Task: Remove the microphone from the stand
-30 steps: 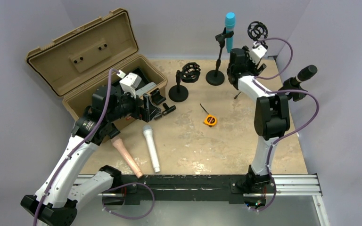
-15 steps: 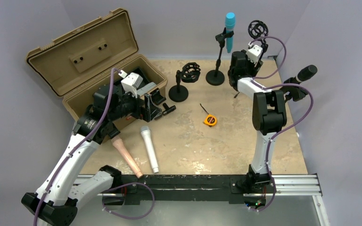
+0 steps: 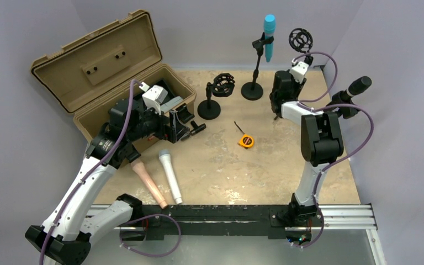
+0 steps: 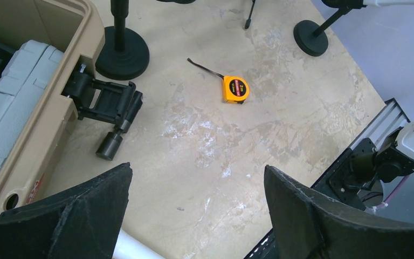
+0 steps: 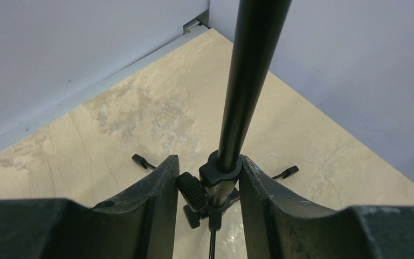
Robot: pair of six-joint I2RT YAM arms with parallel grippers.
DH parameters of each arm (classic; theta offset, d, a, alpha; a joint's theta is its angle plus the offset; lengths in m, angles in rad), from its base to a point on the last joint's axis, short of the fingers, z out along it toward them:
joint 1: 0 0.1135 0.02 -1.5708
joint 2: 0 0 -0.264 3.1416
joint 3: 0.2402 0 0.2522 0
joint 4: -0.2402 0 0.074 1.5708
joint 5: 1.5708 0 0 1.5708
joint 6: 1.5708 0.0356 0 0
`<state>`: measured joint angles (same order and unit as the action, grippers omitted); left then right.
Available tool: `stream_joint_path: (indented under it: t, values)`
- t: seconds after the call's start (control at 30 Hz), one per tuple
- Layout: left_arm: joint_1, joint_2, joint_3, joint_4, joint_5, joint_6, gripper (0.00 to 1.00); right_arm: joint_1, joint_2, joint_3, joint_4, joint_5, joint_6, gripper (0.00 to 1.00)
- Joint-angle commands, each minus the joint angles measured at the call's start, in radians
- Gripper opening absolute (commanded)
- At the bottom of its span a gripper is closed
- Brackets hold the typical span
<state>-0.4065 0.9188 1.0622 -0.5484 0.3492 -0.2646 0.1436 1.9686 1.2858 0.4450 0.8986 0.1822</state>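
A blue microphone [image 3: 269, 30] sits clipped upright in a round-base stand [image 3: 252, 90] at the back. A black microphone [image 3: 358, 87] rests in another stand at the right edge. My right gripper [image 5: 209, 159] is shut on the pole [image 5: 245, 81] of a tripod stand, at its clamp collar; one finger touches the knob, the other the collar. That stand's shock mount [image 3: 301, 37] looks empty. My left gripper [image 4: 197, 170] hangs open over bare table, holding nothing, with a white microphone [image 3: 169, 176] just below its left finger.
A pink-handled microphone [image 3: 148, 184] lies beside the white one. An open tan case [image 3: 105, 66] stands at the left, with a black clip [image 4: 110, 105] by its wall. A short stand with a shock mount [image 3: 216, 88] and a yellow tape measure [image 3: 246, 141] are mid-table.
My right gripper's fingers have closed in on the tripod stand's pole. The white microphone has shifted a little left and toward the near edge. The left arm stayed put.
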Motion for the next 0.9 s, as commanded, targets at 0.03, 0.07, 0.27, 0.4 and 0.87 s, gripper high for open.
stream_joint_path:
  t: [0.03,0.07,0.27,0.4,0.87]
  values:
    - [-0.003,-0.001,0.033,0.019,0.028,0.023,0.89,0.003,-0.124,-0.099,0.098,-0.007,0.001,0.16]
    - [-0.004,-0.003,0.032,0.019,0.031,0.022,0.89,0.004,-0.138,-0.123,0.108,-0.015,-0.004,0.14]
    - [-0.003,-0.008,0.03,0.027,0.044,0.016,0.89,0.015,-0.289,-0.315,0.248,-0.214,-0.104,0.13]
    - [-0.005,-0.008,0.029,0.031,0.051,0.013,0.89,0.03,-0.387,-0.447,0.349,-0.364,-0.214,0.13]
    - [-0.026,-0.027,0.029,0.024,0.024,0.023,0.89,0.036,-0.469,-0.609,0.5,-0.626,-0.281,0.19]
